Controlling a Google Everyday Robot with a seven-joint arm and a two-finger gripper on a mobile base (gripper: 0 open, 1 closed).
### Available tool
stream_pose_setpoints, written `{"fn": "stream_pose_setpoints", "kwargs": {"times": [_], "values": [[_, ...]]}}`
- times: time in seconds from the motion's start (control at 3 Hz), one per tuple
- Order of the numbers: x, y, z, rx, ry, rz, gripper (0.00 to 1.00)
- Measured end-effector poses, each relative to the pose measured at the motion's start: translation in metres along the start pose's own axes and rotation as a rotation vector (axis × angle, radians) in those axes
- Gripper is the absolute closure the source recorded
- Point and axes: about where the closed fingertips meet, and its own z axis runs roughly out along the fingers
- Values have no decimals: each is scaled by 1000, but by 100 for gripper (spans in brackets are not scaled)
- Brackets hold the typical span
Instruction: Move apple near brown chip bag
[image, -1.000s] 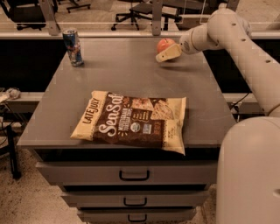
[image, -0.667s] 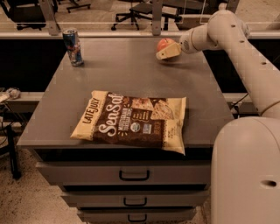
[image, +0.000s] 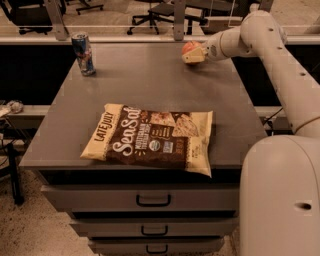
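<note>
Tool (image: 194, 56) at the apple (image: 189, 47), grip unclear; brown chip bag (image: 150, 140) nearer front, blue can (image: 83, 53) far left

The gripper (image: 194, 55) sits at the far right of the table (image: 150, 80), right at the apple (image: 188, 46). It covers the fruit's lower right side, so only the upper left shows. The robot's pale body (image: 280, 195) runs off the right and bottom edges, its base out of sight. The lowest drawer (image: 155, 247) is cut by the bottom edge, and the office chairs (image: 150, 10) behind lose their backs to the top edge. I can't read the print on the blue can (image: 83, 52), nor the small badges on the brown chip bag (image: 152, 140). A small thing (image: 15, 106) at the left edge I can't make out.
</note>
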Motion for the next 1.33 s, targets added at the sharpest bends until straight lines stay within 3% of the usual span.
{"fn": "stream_pose_setpoints", "kwargs": {"times": [0.33,0.67,1.0,1.33], "values": [[-14,5,-14,-10,-35,-31,82],[-37,14,-48,-8,-88,-98,100],[-58,29,-89,-6,-125,-168,100],[-58,29,-89,-7,-125,-168,100]]}}
